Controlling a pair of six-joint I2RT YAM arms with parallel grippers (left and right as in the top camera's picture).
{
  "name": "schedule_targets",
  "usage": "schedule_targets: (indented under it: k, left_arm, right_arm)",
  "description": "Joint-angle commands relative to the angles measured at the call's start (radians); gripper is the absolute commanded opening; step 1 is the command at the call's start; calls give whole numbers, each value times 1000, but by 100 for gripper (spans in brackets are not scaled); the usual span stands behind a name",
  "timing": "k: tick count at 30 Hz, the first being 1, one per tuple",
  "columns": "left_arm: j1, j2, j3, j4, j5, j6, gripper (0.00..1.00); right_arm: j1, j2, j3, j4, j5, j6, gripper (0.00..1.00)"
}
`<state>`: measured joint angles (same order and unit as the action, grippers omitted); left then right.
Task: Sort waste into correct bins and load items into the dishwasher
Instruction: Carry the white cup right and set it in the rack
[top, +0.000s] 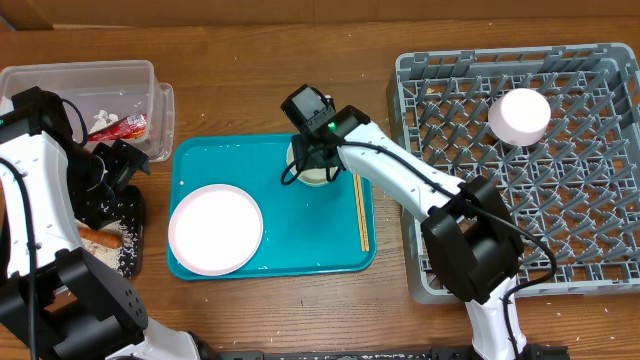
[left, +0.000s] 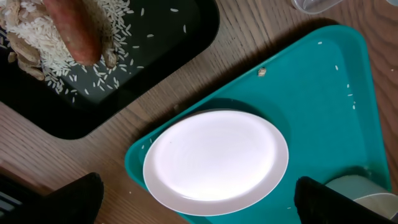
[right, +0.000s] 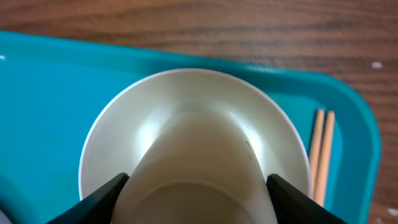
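We saw a grained wooden bench (top: 260, 100), a glossy teal plastic tray (top: 310, 230), a smooth glossy plate (top: 215, 228), a smooth pale cup (right: 199, 155), 2 bare wooden chopsticks (top: 362, 210) and a matt grey plastic dish rack (top: 410, 120).

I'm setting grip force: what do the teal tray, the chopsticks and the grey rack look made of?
Teal tray: likely plastic, smooth and glossy, with soft highlights. Chopsticks: apparently wood or bamboo, matt pale tan sticks. Grey rack: probably moulded plastic, a matt lattice with upright pegs.
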<state>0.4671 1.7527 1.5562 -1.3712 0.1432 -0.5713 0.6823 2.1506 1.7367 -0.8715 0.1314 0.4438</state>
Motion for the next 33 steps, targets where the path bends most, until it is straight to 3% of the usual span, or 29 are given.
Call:
schedule_targets:
  k: [1, 7, 13, 19, 26, 33]
  left_arm:
    - [4, 2, -3, 0, 4, -12, 100]
    - [4, 2, -3, 0, 4, -12, 100]
    - [4, 2, -3, 0, 4, -13, 100]
    - [4, 2, -3, 0, 4, -12, 100]
    - [4, 2, -3, 0, 4, -13, 100]
    - [4, 2, -3, 0, 4, -12, 100]
  right_arm:
    - [-7, -37, 80, -55, 3, 2, 59]
    - [-68, -121, 192, -156, 3, 2, 57]
    - [-221, -256, 245, -249, 15, -6, 57]
    - [-510, -365, 245, -312, 31, -82, 56]
    - [-916, -368, 223, -346, 21, -81, 57]
    - [-1142, -351, 103, -243, -28, -82, 57]
